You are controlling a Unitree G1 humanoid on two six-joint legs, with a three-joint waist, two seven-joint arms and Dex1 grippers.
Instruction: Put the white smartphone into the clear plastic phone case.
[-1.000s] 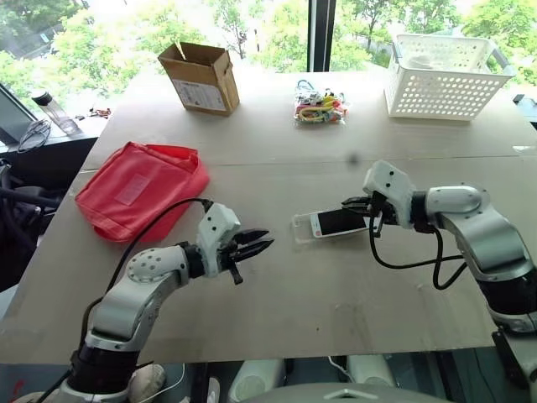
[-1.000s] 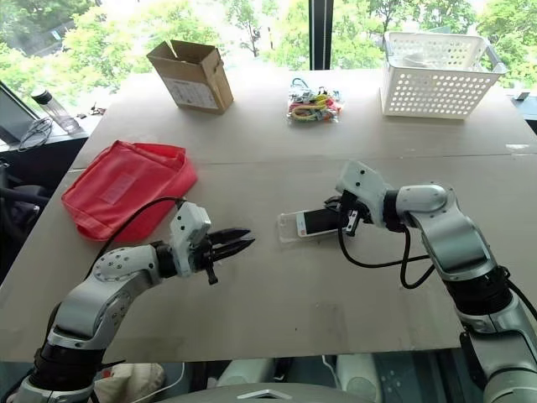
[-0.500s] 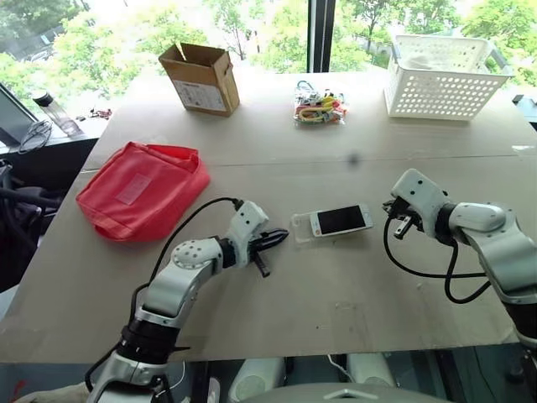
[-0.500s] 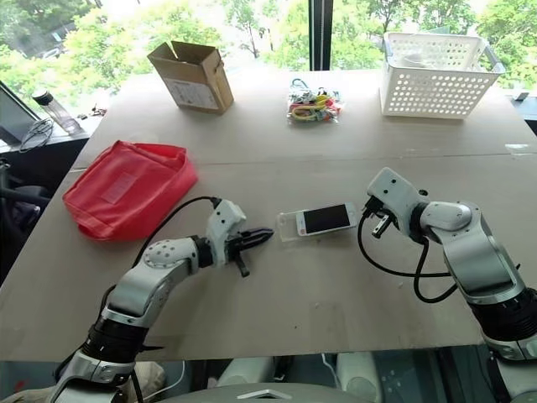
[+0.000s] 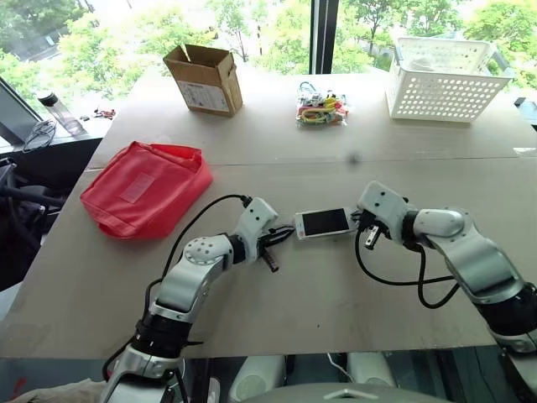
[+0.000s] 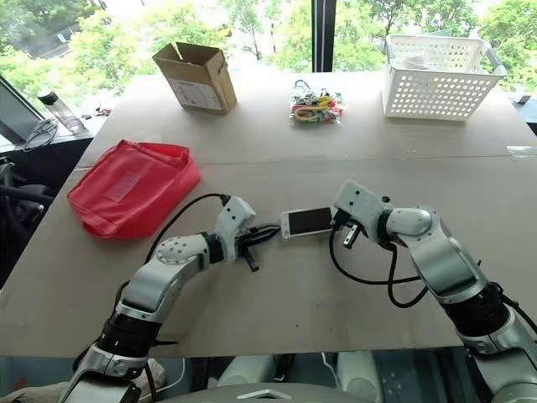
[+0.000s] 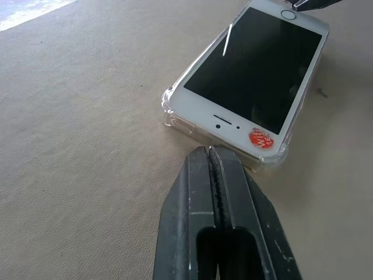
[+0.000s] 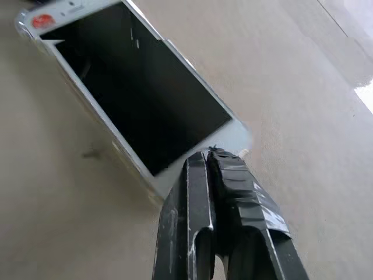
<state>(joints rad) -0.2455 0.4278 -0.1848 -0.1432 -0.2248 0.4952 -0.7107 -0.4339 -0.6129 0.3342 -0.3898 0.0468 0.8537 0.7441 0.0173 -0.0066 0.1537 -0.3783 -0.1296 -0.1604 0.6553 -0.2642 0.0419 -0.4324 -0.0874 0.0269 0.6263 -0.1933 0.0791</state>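
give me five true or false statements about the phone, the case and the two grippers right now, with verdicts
1. The white smartphone lies screen up on the table. True.
2. The left gripper is wide open. False: its fingers are shut together, their tips at the phone's end that bears the red sticker.
3. The clear plastic phone case sits under the phone, its edge showing at the corners. True.
4. The right gripper holds the phone in the air. False: it is shut and empty, its tips at the phone's other end.
5. The phone sits inside the white basket. False: that basket stands at the table's far edge, well apart from the phone.
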